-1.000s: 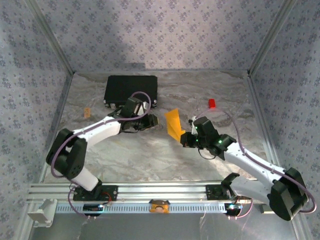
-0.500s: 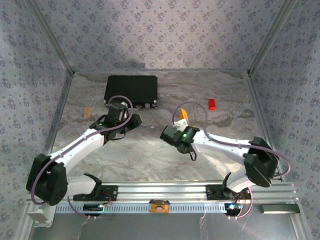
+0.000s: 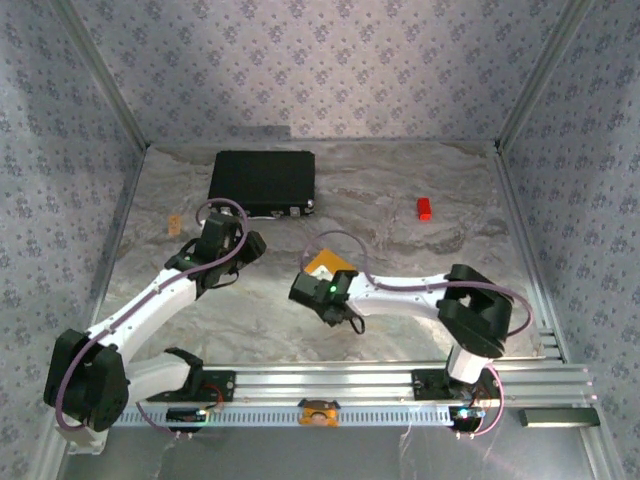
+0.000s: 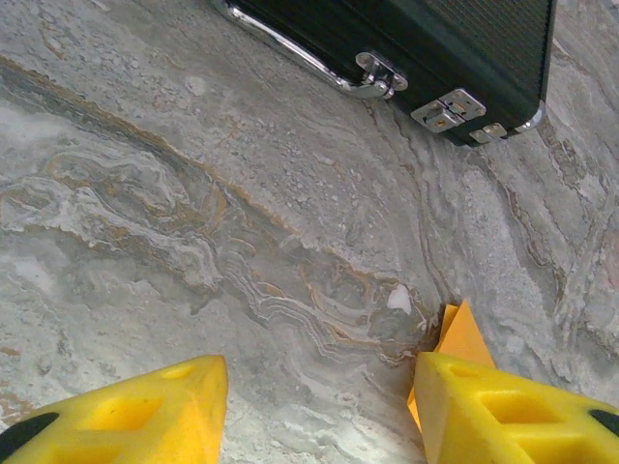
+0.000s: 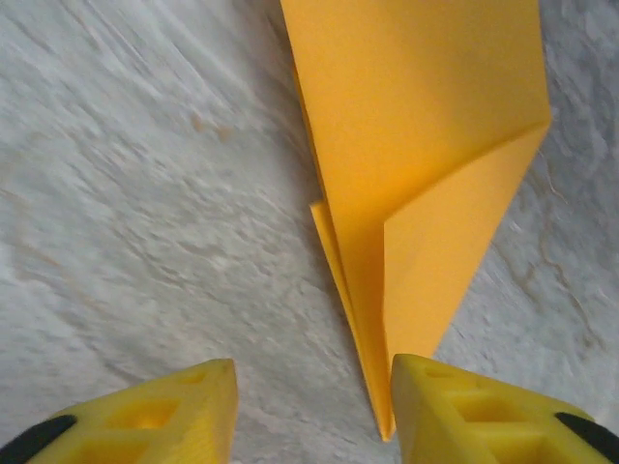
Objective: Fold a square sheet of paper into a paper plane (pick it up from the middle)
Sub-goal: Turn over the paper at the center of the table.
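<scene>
marbled table (image 3: pixel 390 185): black case (image 3: pixel 262 178), red block (image 3: pixel 424 208) far off; left gripper (image 4: pixel 317 375), right gripper (image 5: pixel 311 367) agape, paper plane (image 5: pixel 416 126) loose.

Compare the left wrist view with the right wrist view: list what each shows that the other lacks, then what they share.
Left wrist, not right wrist: the black case with its metal latches, at the top of the picture.
Right wrist, not left wrist: the folds of the orange paper, a diagonal flap and a point ending beside one finger.
Both: the marbled table, some orange paper (just a corner in the left wrist view), and open yellow fingers, left gripper and right gripper.
</scene>
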